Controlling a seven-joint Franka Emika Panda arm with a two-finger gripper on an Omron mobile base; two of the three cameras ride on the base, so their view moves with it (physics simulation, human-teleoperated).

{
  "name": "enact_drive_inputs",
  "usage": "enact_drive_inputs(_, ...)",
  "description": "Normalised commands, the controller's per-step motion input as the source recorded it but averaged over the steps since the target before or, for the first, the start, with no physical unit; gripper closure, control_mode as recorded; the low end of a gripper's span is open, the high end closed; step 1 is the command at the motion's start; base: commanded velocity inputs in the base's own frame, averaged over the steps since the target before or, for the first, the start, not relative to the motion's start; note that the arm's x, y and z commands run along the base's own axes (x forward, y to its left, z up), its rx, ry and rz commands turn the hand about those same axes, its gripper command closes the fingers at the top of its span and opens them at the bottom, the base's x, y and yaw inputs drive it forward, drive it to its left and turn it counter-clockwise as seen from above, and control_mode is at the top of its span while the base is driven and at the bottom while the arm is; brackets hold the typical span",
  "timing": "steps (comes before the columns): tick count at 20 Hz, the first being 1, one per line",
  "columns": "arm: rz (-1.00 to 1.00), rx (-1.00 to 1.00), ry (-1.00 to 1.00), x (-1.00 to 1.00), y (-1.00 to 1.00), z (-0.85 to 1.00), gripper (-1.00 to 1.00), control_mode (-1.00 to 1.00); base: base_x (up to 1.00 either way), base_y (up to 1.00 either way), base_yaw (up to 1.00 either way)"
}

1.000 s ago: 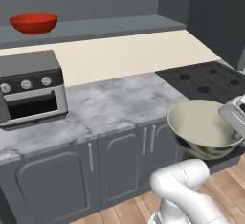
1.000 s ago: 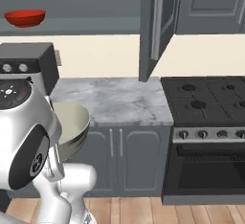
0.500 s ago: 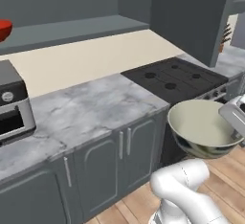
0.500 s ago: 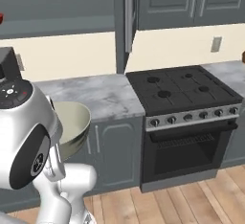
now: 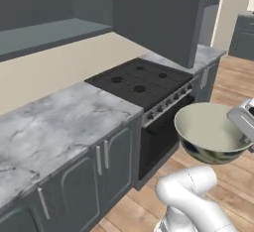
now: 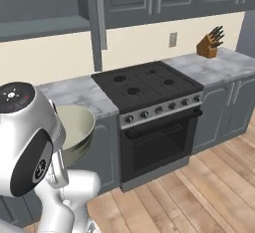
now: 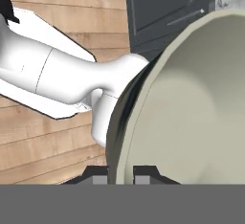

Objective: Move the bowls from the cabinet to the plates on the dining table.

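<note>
My gripper [image 7: 119, 175] is shut on the rim of the cream-beige bowl [image 7: 191, 103], one fingertip on each side of the wall. The bowl [image 5: 211, 129] hangs upright in front of the stove, above the wooden floor, with the hand [image 5: 242, 119] at its right rim. In the right base view the bowl [image 6: 74, 130] shows behind the arm's white wrist. The cabinet's open door [image 6: 97, 15] with its long silver handle stands over the counter, beside the open shelf [image 6: 40, 25]. The plates and the dining table are out of view.
A black stove [image 6: 144, 85] with an oven door [image 6: 159, 145] sits between marble counters [image 5: 54, 127]. A knife block [image 6: 210, 43] stands on the right counter. Wooden floor [image 6: 199, 192] spreads in front of the units.
The whole picture has slid left, so the camera has moved: the toaster oven and red bowl have left the views and the stove has come to the middle. The gripper still holds the bowl.
</note>
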Motion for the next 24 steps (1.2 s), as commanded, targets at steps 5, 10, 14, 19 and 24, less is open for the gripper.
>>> enact_drive_inputs(5, 0.00, 0.00, 0.00, 0.00, 0.00, 0.00, 1.00, 1.00, 0.12, -0.06, -0.44)
enact_drive_inputs(10, 0.00, 0.00, 0.00, 0.00, 0.00, 0.00, 1.00, 1.00, 0.12, -0.04, -0.45)
enact_drive_inputs(14, 0.00, 0.00, 0.00, 0.00, 0.00, 0.00, 1.00, 1.00, 0.12, -0.04, -0.46)
enact_drive_inputs(19, 0.00, 0.00, 0.00, 0.00, 0.00, 0.00, 1.00, 1.00, 0.12, -0.06, -0.46)
enact_drive_inputs(24, 0.00, 0.00, 0.00, 0.00, 0.00, 0.00, 1.00, 1.00, 0.12, -0.08, -0.46)
